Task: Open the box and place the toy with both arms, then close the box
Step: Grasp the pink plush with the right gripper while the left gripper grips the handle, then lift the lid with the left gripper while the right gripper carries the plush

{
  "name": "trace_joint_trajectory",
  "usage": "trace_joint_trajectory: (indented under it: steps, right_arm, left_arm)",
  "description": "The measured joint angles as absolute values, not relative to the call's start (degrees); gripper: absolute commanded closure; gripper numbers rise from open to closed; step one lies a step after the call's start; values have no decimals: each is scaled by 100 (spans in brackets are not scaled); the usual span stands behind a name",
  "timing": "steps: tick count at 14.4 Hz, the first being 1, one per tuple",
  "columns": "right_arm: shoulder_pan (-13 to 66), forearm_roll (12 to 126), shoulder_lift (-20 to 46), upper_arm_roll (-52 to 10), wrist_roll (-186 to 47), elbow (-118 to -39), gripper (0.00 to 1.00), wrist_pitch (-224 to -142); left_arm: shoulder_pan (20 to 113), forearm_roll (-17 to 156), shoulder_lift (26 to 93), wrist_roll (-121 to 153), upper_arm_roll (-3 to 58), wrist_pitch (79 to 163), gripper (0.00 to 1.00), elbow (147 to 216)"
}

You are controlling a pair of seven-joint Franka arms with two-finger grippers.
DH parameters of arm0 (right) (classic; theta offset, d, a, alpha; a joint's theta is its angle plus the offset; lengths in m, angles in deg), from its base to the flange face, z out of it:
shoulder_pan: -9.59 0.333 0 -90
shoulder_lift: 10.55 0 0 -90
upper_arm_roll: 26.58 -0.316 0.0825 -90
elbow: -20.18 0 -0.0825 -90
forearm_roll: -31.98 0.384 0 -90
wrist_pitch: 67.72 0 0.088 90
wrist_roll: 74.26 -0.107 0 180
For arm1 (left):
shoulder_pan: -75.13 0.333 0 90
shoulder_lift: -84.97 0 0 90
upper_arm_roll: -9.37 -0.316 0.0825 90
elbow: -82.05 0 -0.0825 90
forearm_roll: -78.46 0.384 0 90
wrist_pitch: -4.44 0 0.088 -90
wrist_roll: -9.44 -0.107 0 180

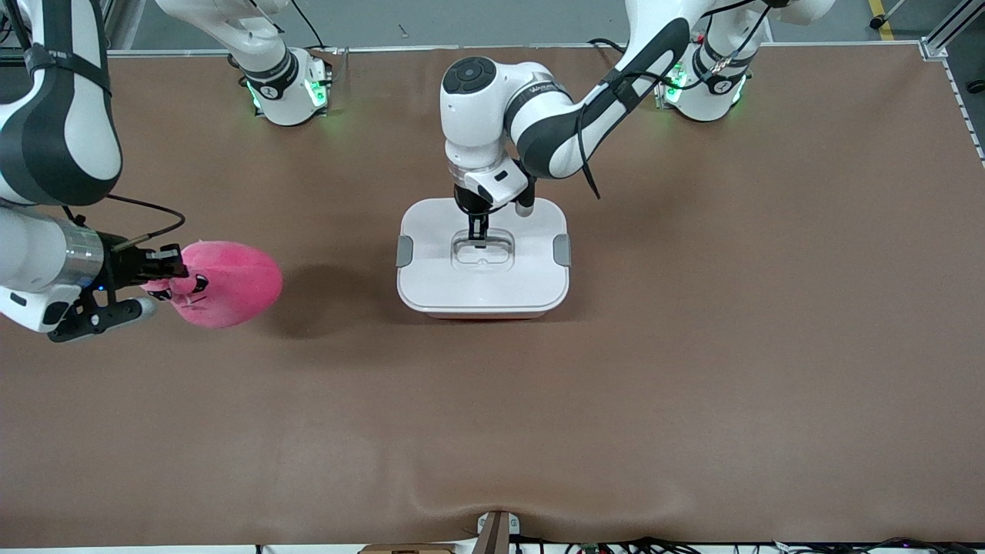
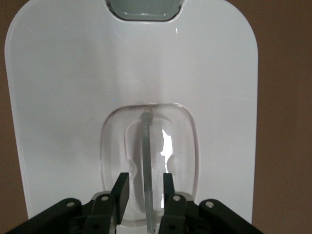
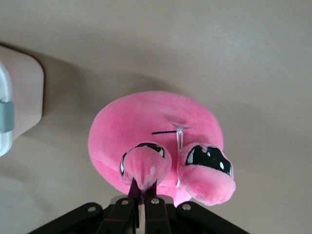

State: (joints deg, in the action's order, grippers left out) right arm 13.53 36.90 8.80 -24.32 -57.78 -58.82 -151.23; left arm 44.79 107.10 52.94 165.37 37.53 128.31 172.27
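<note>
The box [image 1: 483, 286] stands shut at the table's middle, its white lid [image 2: 63, 97] on, grey clips [image 1: 405, 251] at both ends. My left gripper [image 1: 479, 235] is down in the lid's recess, open, its fingers [image 2: 121, 191] on either side of the clear handle [image 2: 146, 146] with a gap on each side. My right gripper [image 1: 173, 269] is shut on a stubby limb of the pink toy [image 1: 227, 285] and holds it above the table toward the right arm's end, its shadow beside it. In the right wrist view the toy [image 3: 156, 122] hangs from the gripper [image 3: 145, 191].
The brown table [image 1: 692, 369] spreads wide around the box. The box's end with a grey clip [image 3: 6, 116] shows at the edge of the right wrist view. Both arm bases [image 1: 288, 92] are lit green along the table's edge farthest from the front camera.
</note>
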Motion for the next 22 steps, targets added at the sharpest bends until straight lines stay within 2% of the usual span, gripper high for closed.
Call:
trace_joint_trajectory:
  steps: [4,5,22]
  right_arm:
    - [1388,3679,746,-2546,-5181,-5800,100,-15091]
    - [1407,3663,686,-2564,-5041,-5798,100,-15082]
    - [2336,3630,299,-2617,-3858,-5779,100,-15033]
  left_arm:
    - [4482,10733,5293,16537,3750,12831,98,17222]
    - [4482,10734,5293,16536,3750,12831,100,17221]
    - [4497,10756,5486,16448,3770,12658,100,17127]
